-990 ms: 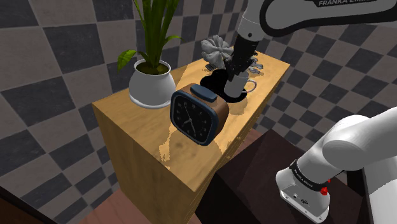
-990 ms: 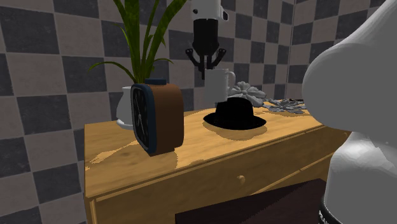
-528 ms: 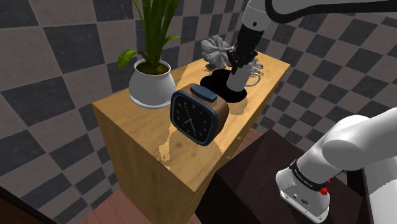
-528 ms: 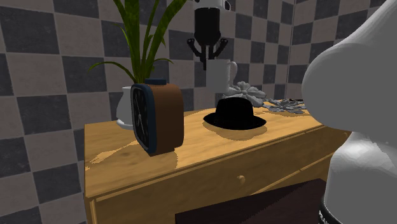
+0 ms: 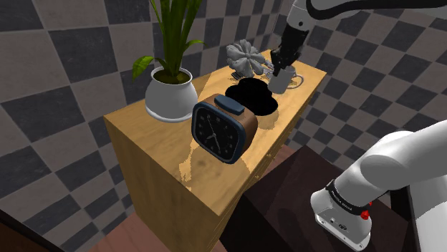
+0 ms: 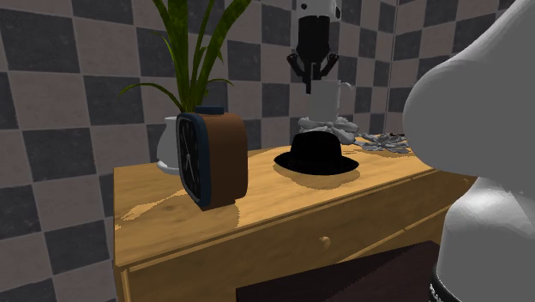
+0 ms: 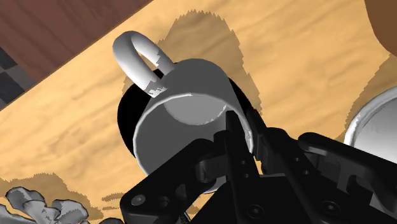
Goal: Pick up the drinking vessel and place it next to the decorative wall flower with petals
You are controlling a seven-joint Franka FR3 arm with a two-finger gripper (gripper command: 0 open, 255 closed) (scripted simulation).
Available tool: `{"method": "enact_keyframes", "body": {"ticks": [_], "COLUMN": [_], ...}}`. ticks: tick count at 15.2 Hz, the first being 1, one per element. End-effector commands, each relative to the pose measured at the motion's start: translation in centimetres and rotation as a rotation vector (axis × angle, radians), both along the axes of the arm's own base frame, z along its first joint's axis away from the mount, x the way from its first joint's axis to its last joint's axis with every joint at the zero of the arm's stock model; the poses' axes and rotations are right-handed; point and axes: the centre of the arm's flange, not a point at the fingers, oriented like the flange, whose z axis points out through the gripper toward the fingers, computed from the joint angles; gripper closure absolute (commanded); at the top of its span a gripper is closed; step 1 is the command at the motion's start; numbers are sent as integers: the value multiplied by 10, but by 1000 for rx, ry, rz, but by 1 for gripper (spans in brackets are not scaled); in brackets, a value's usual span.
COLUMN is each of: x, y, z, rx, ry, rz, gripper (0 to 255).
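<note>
Mug [image 5: 284, 77], pale grey, is shown in the shoulder view lifted above the far end of the wooden cabinet [image 5: 165, 147], gripped at its rim by the black gripper [image 5: 281, 67], near the grey flower [image 5: 243, 56] and past the black hat [image 5: 252, 97]. In the second exterior view it appears just above hat and flower, so it is best lowered upright onto bare wood beside the petals, clear of the hat brim. In the wrist view the fingers [image 7: 234, 143] are clamped on the mug's wall, to be released only once the base is judged flat.
</note>
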Motion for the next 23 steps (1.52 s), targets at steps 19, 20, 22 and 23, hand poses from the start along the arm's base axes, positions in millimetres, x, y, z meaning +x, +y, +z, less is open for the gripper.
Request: {"method": "enact_keyframes", "body": {"ticks": [19, 20, 22, 23], "x": [32, 34, 37, 39], "y": [-262, -275, -301, -314], "z": [1, 1, 1, 1], "rx": [0, 0, 0, 0], "ry": [0, 0, 0, 0], "rz": [2, 2, 2, 2], "gripper": [255, 255, 255, 255]}}
